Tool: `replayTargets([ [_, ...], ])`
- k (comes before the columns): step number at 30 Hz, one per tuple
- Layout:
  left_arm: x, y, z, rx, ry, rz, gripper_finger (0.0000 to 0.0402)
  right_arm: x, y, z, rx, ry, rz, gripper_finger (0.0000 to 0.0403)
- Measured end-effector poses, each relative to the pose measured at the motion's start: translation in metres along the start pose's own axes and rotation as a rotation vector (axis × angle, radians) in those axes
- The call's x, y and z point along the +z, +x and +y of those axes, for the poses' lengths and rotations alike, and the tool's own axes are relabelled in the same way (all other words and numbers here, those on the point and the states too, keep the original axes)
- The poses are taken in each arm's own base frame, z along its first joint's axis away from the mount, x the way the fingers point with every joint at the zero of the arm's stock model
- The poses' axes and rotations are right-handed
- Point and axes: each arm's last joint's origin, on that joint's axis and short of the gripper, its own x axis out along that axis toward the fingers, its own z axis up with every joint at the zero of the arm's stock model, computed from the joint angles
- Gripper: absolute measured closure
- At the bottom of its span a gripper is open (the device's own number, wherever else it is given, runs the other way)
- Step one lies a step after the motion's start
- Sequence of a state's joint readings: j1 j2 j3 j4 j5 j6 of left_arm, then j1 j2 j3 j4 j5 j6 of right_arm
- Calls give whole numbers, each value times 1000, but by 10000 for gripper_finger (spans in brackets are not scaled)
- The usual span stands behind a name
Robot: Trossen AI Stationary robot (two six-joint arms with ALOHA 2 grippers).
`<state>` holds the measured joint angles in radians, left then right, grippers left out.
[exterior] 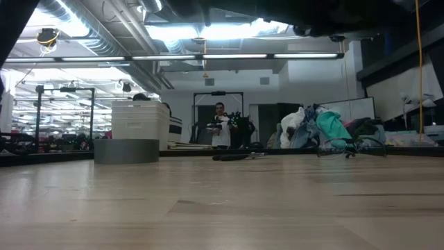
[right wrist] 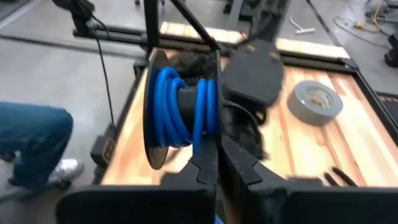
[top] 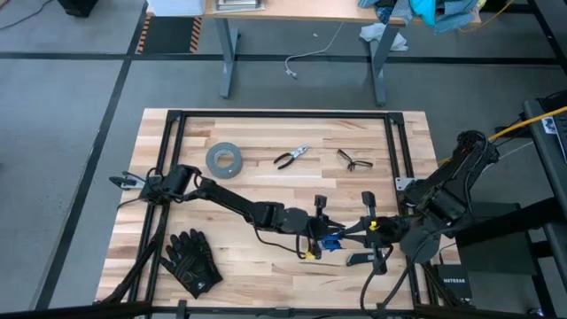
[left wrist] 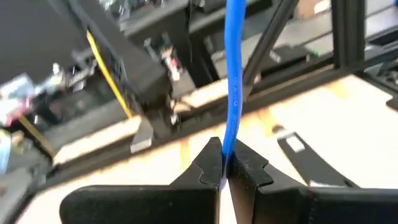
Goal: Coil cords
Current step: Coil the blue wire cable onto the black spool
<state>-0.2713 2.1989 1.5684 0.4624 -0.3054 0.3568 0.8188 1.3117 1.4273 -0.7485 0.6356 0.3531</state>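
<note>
The blue cord [right wrist: 177,112] is wound in a small coil round a dark spool with a black disc flange [right wrist: 153,124]. The coil shows in the high view [top: 332,239] between my two grippers, near the table's front edge. My left gripper [top: 315,236] is shut on a straight run of the blue cord [left wrist: 234,74]. My right gripper [top: 359,232] is shut right at the spool, whose thin dark near flange [right wrist: 217,99] stands at its fingertips. Neither gripper shows in the low view. My left gripper pinches the blue cord [left wrist: 227,146] between its two fingertips [left wrist: 211,163]. The cord runs on straight and taut from the tips, along the line of the fingers, out of the picture. My right gripper has its shut fingertips [right wrist: 208,163] at the rim of the spool's near flange [right wrist: 217,140], edge-on between them. The spool stands lifted beyond the tips with the coil on it. A bit of blue [right wrist: 217,219] shows between the fingers farther back; whether the cord is pinched too, I cannot tell.
A grey tape roll [top: 224,159] lies at the far left middle, pliers [top: 291,158] and a pair of glasses [top: 354,161] to its right, black gloves [top: 190,261] at the near left. A black frame [top: 283,115] runs round the table. A person's leg [right wrist: 31,140] stands beside the table.
</note>
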Motion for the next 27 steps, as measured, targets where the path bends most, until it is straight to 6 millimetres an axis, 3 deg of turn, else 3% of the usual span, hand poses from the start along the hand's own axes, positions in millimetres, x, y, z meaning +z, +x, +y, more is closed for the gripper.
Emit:
replayTargets([
  [8,10,-20,-20,82,-75,165,400,-8,1,-3,-39,2,70,400],
  [16,16,-46,-37,139,-180,335,400,-18,15,6,-36,-86,158,400],
  [27,8,-76,-48,248,-277,554,400,-23,22,8,-58,-143,202,400],
])
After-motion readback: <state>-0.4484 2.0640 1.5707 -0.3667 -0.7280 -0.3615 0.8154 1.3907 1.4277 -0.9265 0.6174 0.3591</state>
